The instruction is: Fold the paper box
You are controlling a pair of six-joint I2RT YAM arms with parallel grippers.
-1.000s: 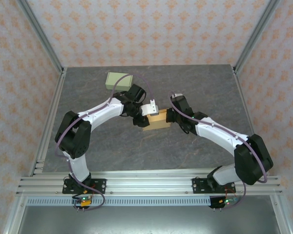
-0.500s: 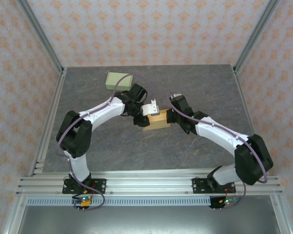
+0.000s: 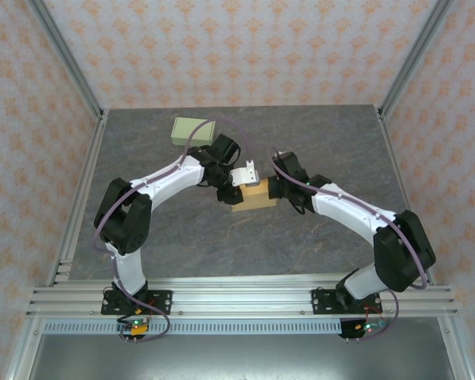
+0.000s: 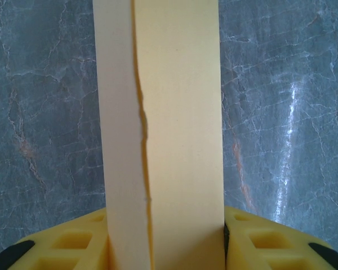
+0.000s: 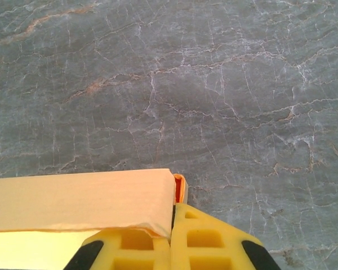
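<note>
The tan paper box (image 3: 252, 195) lies at the middle of the grey table, held from both ends. My left gripper (image 3: 232, 188) is at its left end. In the left wrist view the box (image 4: 174, 112) stands as a tall tan slab with a seam down its left side, and my left gripper (image 4: 166, 230) is shut on its two sides. My right gripper (image 3: 276, 190) is at the box's right end. In the right wrist view a box panel (image 5: 79, 199) lies over the left finger, and my right gripper (image 5: 172, 222) is shut on a thin folded edge (image 5: 180, 188).
A pale green box (image 3: 193, 130) sits at the back left of the table (image 3: 317, 142). Metal frame posts (image 3: 71, 67) and patterned walls close in the sides and back. An aluminium rail (image 3: 237, 297) runs along the near edge.
My right arm has shifted slightly left and away with its wrist. The box has stayed in about the same place. The left arm has barely moved.
</note>
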